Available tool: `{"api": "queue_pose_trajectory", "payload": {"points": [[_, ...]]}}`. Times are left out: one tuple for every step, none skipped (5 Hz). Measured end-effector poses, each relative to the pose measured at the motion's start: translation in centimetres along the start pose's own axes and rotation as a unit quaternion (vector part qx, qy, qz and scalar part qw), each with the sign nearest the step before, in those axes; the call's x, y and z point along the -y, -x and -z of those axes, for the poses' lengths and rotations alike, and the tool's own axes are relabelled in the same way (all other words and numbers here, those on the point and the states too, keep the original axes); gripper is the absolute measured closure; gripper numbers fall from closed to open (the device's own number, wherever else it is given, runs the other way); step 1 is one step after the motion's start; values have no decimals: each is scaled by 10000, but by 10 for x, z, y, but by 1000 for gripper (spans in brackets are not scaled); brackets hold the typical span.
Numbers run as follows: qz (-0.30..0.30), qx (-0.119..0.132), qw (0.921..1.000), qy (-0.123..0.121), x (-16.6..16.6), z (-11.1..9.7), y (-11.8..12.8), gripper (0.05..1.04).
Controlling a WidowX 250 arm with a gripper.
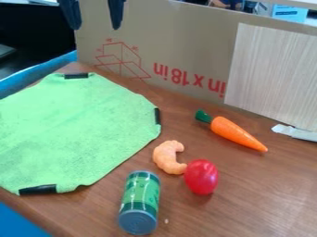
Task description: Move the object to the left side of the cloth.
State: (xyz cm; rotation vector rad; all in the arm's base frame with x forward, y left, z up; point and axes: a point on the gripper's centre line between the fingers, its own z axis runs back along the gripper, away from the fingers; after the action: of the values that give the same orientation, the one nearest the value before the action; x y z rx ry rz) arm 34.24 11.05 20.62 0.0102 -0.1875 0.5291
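At the top left edge of the camera view hangs the gripper (93,15), high above the far end of the cloth, its two dark fingers spread apart with nothing between them. The green cloth (74,132) lies flat on the left of the table, held by black tape at its edges. Right of the cloth, on bare wood, are a curved orange shrimp-like piece (167,157), a red oval tomato-like toy (201,177) close beside it, a green can (140,201) lying nearer the front, and an orange carrot (235,133) with a green top farther back.
A cardboard wall (186,46) with red print stands along the table's back, with a pale wood-grain panel (272,76) at its right. A whitish strip (296,133) lies at the right edge. Blue surfaces border the wooden table (260,199) at the left.
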Motion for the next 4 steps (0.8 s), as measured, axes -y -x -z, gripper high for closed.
{"api": "queue_pose_trajectory", "payload": {"points": [[-32, -177, 9998, 16, 2, 15, 3, 83], [117, 13, 9975, 690, 43, 34, 35, 83], [-456, 190, 9948, 886, 67, 41, 59, 83], [-1195, 211, 9866, 1093, 96, 55, 76, 83]]}}
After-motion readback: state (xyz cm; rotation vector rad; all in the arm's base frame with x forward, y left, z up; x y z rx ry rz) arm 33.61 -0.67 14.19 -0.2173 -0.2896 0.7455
